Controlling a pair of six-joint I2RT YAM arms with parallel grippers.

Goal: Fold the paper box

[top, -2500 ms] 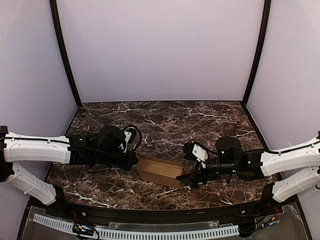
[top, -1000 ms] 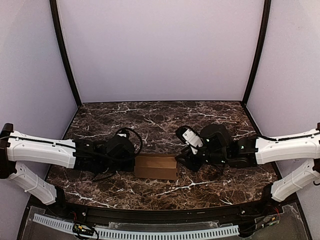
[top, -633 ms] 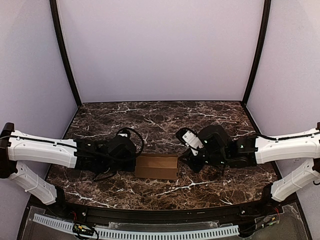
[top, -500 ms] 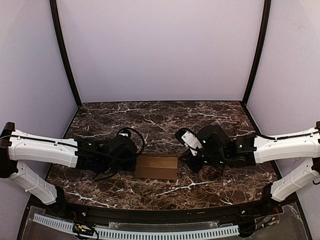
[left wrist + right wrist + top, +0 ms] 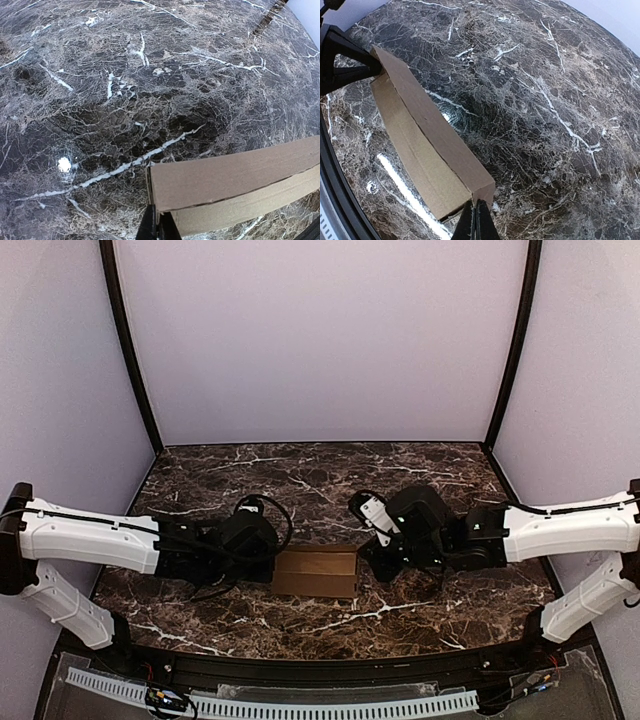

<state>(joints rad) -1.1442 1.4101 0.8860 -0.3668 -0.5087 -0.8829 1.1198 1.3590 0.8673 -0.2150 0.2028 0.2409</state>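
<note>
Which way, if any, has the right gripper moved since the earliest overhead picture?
Yes. The right gripper moved away from the table's near edge, slightly leftward, and is shut on the paper box.

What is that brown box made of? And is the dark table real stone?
The paper box looks like plain brown cardboard: matte, with stiff flat panels and sharp creases. The table looks like polished dark marble, with white veins and shiny light spots; it might only be a printed pattern.
</note>
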